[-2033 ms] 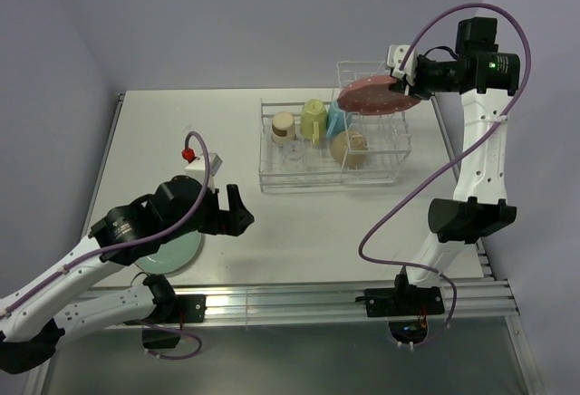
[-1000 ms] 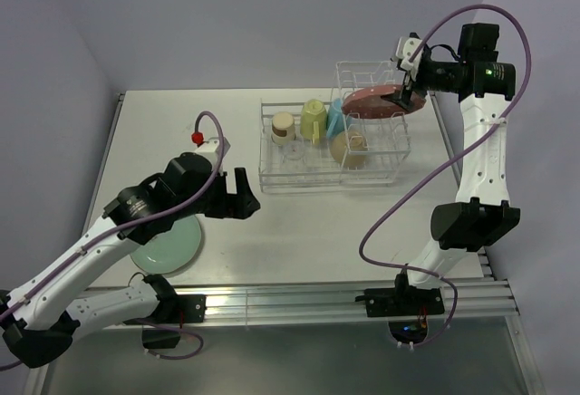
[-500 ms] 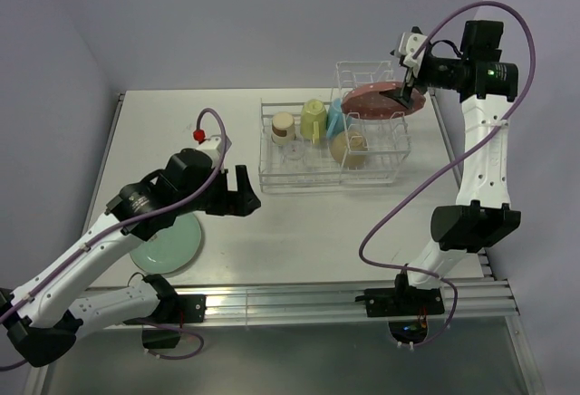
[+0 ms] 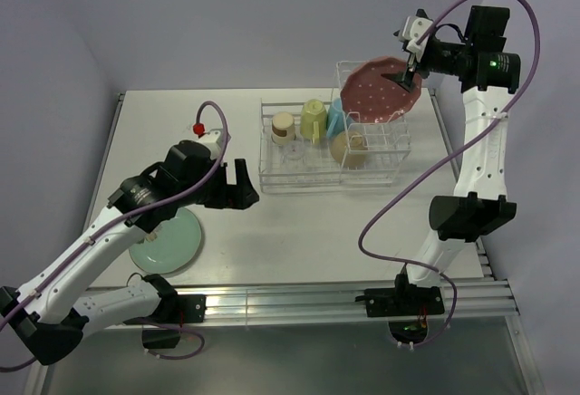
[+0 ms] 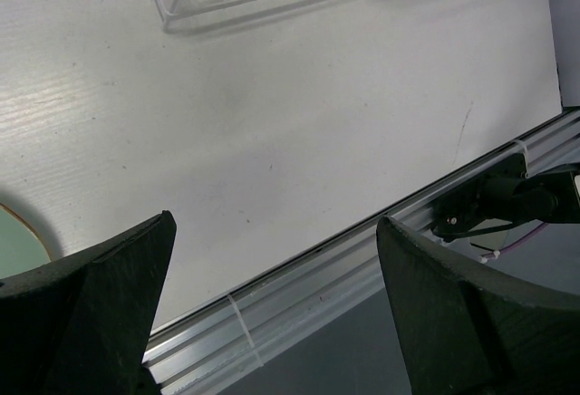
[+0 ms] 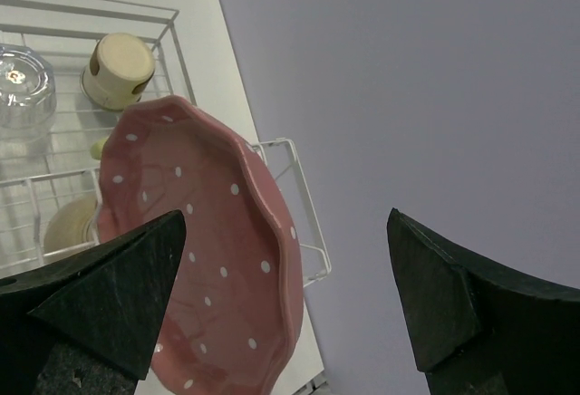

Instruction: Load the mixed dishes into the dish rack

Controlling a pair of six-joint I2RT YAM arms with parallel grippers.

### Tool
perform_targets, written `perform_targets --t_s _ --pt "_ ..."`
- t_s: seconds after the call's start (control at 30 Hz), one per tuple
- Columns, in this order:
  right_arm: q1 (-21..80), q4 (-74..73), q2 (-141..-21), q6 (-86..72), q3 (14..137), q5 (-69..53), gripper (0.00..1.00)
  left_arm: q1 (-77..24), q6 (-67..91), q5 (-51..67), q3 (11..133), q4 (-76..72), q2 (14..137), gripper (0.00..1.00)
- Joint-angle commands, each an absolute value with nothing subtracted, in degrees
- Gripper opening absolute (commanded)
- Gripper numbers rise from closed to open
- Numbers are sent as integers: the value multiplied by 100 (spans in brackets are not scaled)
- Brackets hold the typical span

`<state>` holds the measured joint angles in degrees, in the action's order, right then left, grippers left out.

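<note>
The pink scalloped white-dotted plate [image 4: 376, 93] [image 6: 210, 259] stands tilted in the taller section of the white wire dish rack [image 4: 270, 178] [image 6: 304, 187]. My right gripper [image 4: 401, 73] [image 6: 281, 300] hangs open at the plate's upper right rim, which shows between the fingers with nothing closed on it. In the low basket are a metallic-tan cup [image 4: 284, 126] [image 6: 118, 69], a clear glass [image 4: 292, 149] [image 6: 23, 82], a yellow-green mug [image 4: 314, 119], a light-blue mug [image 4: 336, 120] and a cream bowl [image 4: 349, 148] [image 6: 68, 223]. The mint-green plate [image 4: 168, 243] [image 5: 14, 243] lies on the table at the front left. My left gripper [image 4: 245, 188] [image 5: 281, 322] is open and empty, to the right of that plate.
The white table [image 4: 299, 223] ends in an aluminium rail [image 4: 299, 300] [image 5: 299, 286] at the front. A lilac wall [image 6: 426, 96] stands close behind and to the right of the rack. The right arm's base mount [image 5: 507, 200] sits on the rail.
The pink plate has tipped from being held nearly upright at the tall section to leaning back in it. My right gripper has risen and drawn back. The left gripper has crept slightly toward the rack.
</note>
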<state>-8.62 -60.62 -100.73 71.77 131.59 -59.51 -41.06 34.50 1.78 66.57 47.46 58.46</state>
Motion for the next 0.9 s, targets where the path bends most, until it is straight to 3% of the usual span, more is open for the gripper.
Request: perform_targets --t_s 0.0,0.5,0.57,0.73,0.87 --pt "-853 -5749 -10169 7014 13368 -6091 99 -3999 3278 343 6847 4579 5853 99" --pt "-598 -5381 -9467 6637 12640 -6731 97 -3605 3568 264 6636 4491 5923 99" --pt "-484 -4802 -9037 5763 11950 -6864 97 -3437 3665 28 6688 4718 6011 99" --pt "585 -850 -7615 2741 9540 -6681 98 -2769 4086 -1176 6978 5676 6310 99" --pt "1562 -70 -7339 1925 8825 -6302 100 -2216 4394 -1547 6821 6117 6206 99"
